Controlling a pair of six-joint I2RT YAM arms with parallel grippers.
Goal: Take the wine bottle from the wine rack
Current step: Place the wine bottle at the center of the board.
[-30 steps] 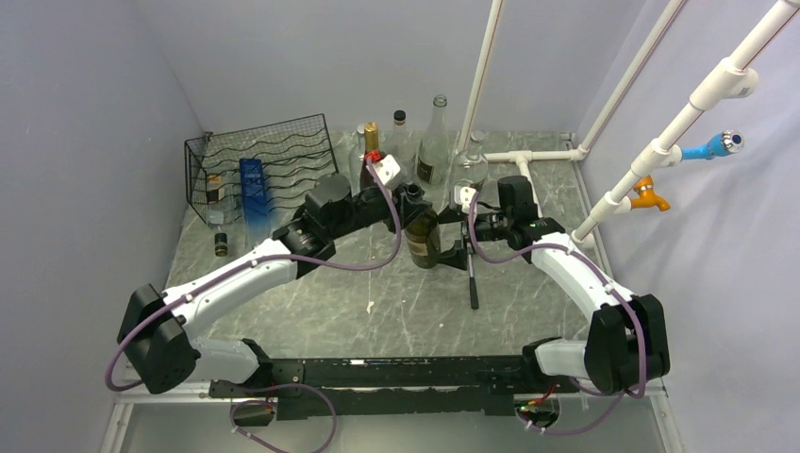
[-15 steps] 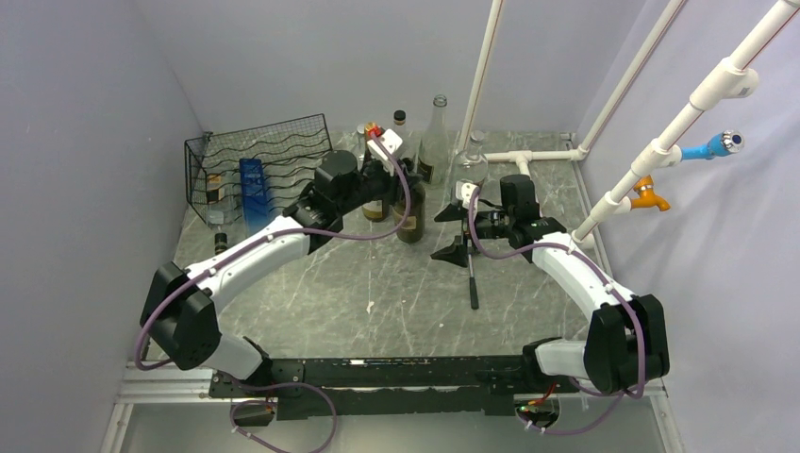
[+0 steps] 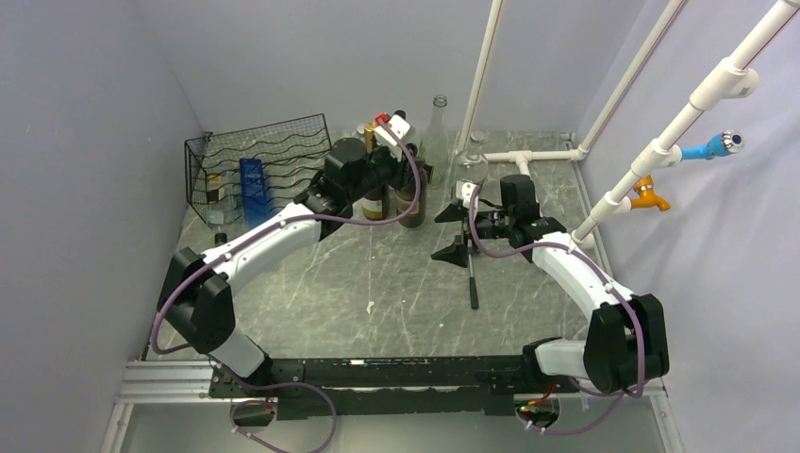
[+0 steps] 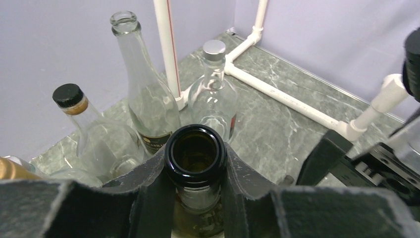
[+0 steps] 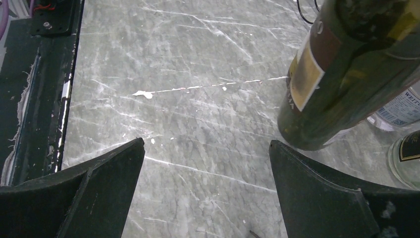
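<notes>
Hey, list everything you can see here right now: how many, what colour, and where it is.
wine rack: one, black wire, back left of table.
blue bottle: one, low in the rack.
dark-capped clear bottle: one, left of it in the rack.
wine bottle: one, dark green, uncapped, out of the rack, held by its neck.
clear bottles: at least three, along the back.
gold-topped bottle: one, beside them.
pipes: several, white, back right.
pipe fittings: one blue, one orange, right side.
stand: one, black, mid table.
table: one, grey marbled.
left gripper: black, jaws shut on the wine bottle.
right gripper: black, jaws open over bare table.
</notes>
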